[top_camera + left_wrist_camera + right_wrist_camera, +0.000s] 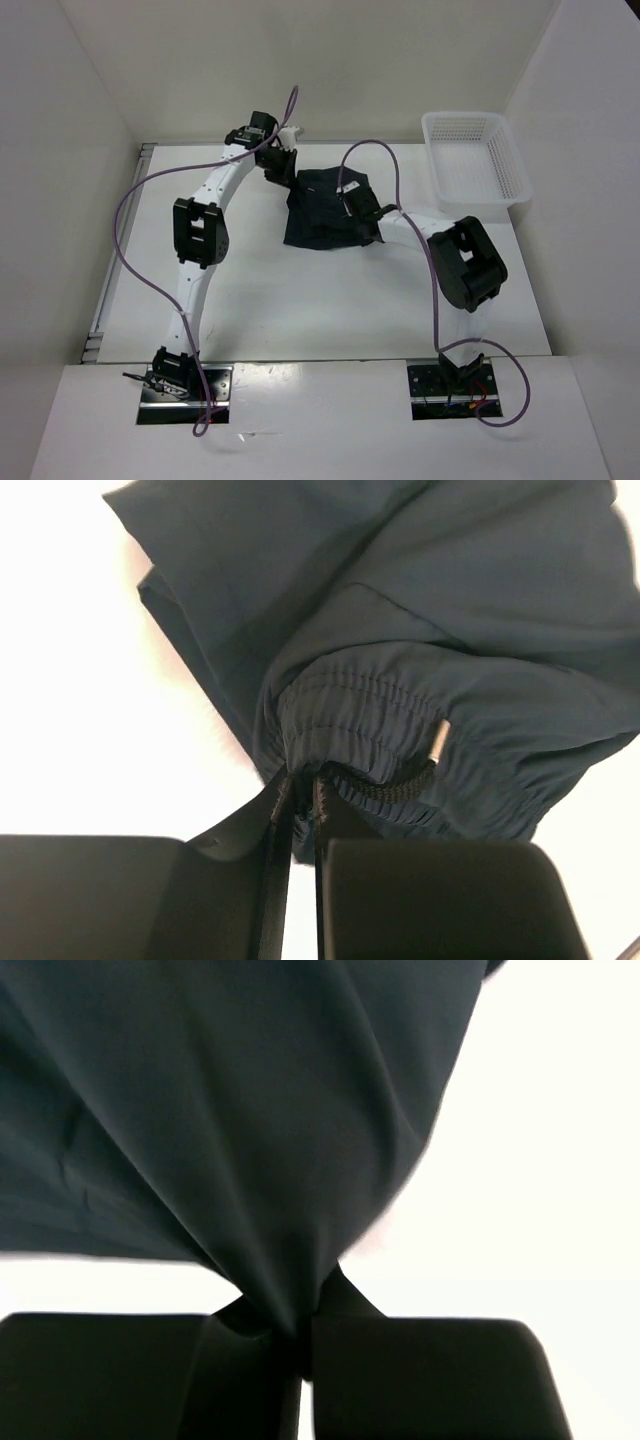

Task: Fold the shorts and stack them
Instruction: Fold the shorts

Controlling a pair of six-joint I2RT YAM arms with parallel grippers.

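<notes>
The black shorts [322, 213] lie bunched at the back middle of the table. My left gripper [281, 172] is at their far left corner, shut on the gathered waistband [370, 715], with the black drawstring [395, 785] and its pale tip [439, 742] just beside the fingers. My right gripper [357, 208] is over the shorts' right part, shut on a pinch of smooth dark fabric [270, 1210] that rises in a taut cone from the closed fingertips [345, 1305]. In the wrist views the shorts [430, 600] fill most of the picture.
A white plastic mesh basket [475, 160] stands at the back right corner. White walls enclose the table on the left, back and right. Purple cables [135, 250] loop along both arms.
</notes>
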